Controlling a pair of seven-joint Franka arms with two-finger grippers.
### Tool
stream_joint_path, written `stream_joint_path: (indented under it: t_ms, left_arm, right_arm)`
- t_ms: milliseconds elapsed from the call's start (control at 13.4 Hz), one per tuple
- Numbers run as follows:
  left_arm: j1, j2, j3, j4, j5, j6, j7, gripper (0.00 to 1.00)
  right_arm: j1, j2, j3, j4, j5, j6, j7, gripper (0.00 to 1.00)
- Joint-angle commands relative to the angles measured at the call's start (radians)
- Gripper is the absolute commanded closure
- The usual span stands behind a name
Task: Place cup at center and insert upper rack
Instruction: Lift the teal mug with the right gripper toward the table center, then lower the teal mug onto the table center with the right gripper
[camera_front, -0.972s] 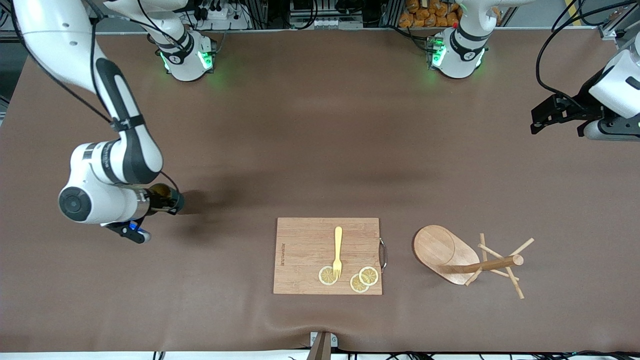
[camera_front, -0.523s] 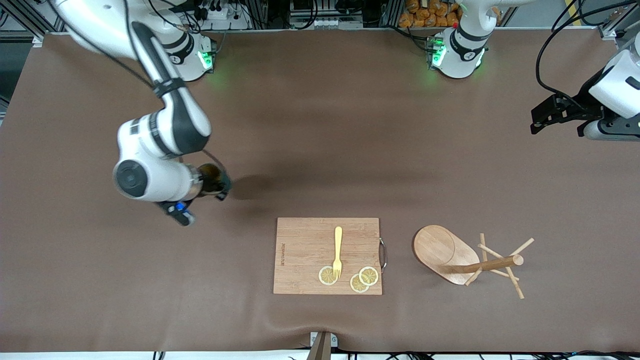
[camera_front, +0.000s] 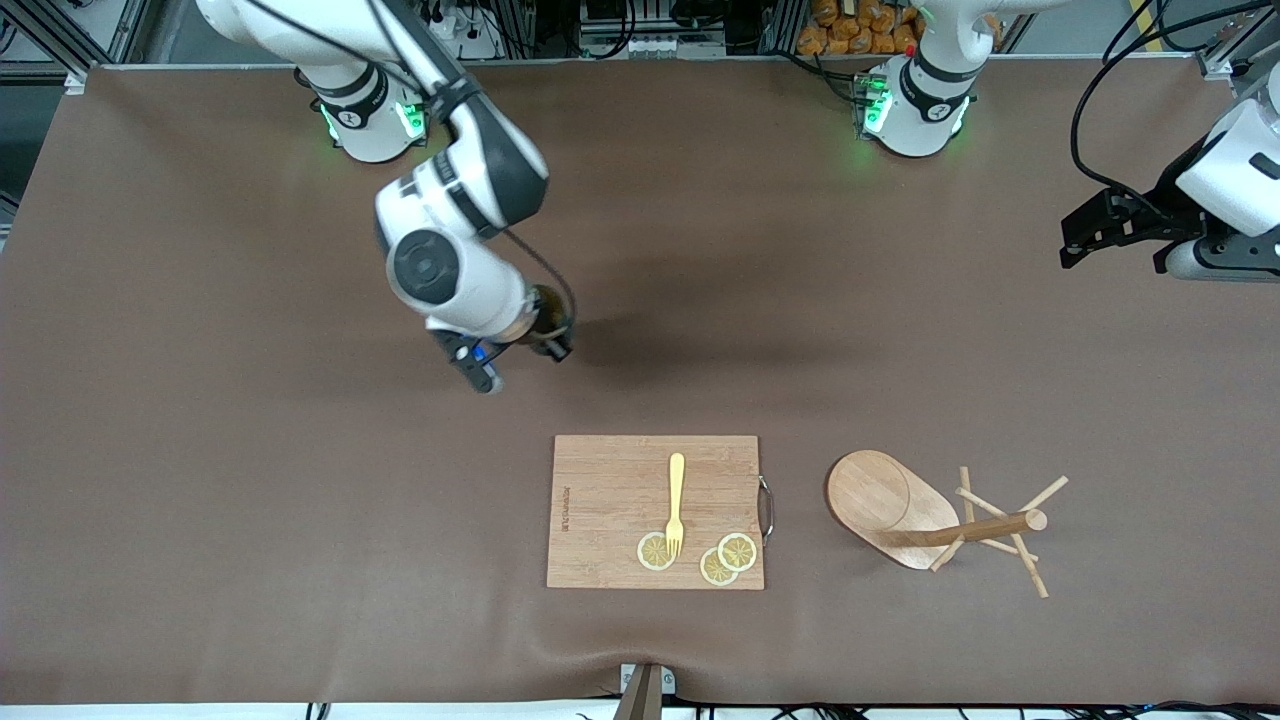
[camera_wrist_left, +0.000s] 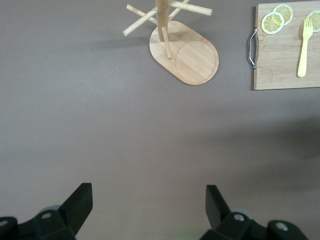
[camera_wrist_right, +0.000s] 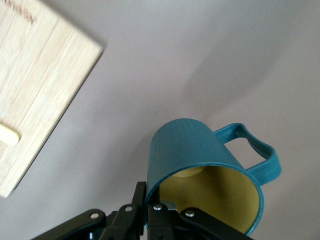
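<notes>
The right gripper (camera_front: 540, 335) hangs in the air over bare brown table (camera_front: 200, 450), toward the right arm's end and just short of the middle, its fingers pinched together on the rim of the cup (camera_wrist_right: 205, 172). In the right wrist view the cup is a ribbed teal mug with a yellowish inside, its loop handle pointing away from the fingers (camera_wrist_right: 159, 212) that clamp its wall; a corner of the cutting board (camera_front: 655, 510) shows past it.

The cutting board lies flat, nearer the front camera than the held cup, at about the table's middle. On it rest a yellow fork (camera_front: 676, 505) and three lemon slices (camera_front: 738, 551) (the fork's tines overlap one slice), and a metal handle (camera_front: 767, 508) sits on the edge facing the left arm's end.

Beside the board, toward the left arm's end, the upper rack (camera_front: 935, 520) stands upright on the table, its oval base flat and its post and pegs rising from it.

The left gripper (camera_front: 1115, 232) waits in the air over the table's edge at the left arm's end, fingers (camera_wrist_left: 80, 200) spread wide apart with nothing between them.
</notes>
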Motion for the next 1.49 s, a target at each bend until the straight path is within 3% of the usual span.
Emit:
stream_joint_path:
  t_ms: [0,448,897,1420]
  left_arm:
    - [0.001,-0.006,-0.004,-0.004,0.003,-0.002,-0.01,0.0]
    - [0.002,-0.005,-0.004,-0.004,0.003,0.001,-0.01,0.0]
    - [0.001,-0.006,-0.004,-0.004,0.003,0.001,-0.008,0.0]
    - [0.001,-0.005,-0.004,-0.004,0.003,0.002,-0.008,0.0]
  right_arm:
    - [0.081,-0.003,-0.013,-0.008,0.026,0.069,0.127,1.0]
    - [0.244,0.094,-0.013,-0.002,0.026,0.227,0.279,1.0]
    - [0.296,0.2,-0.013,0.074,0.046,0.23,0.322,1.0]
    - [0.318,0.221,-0.013,0.087,0.075,0.23,0.403,1.0]
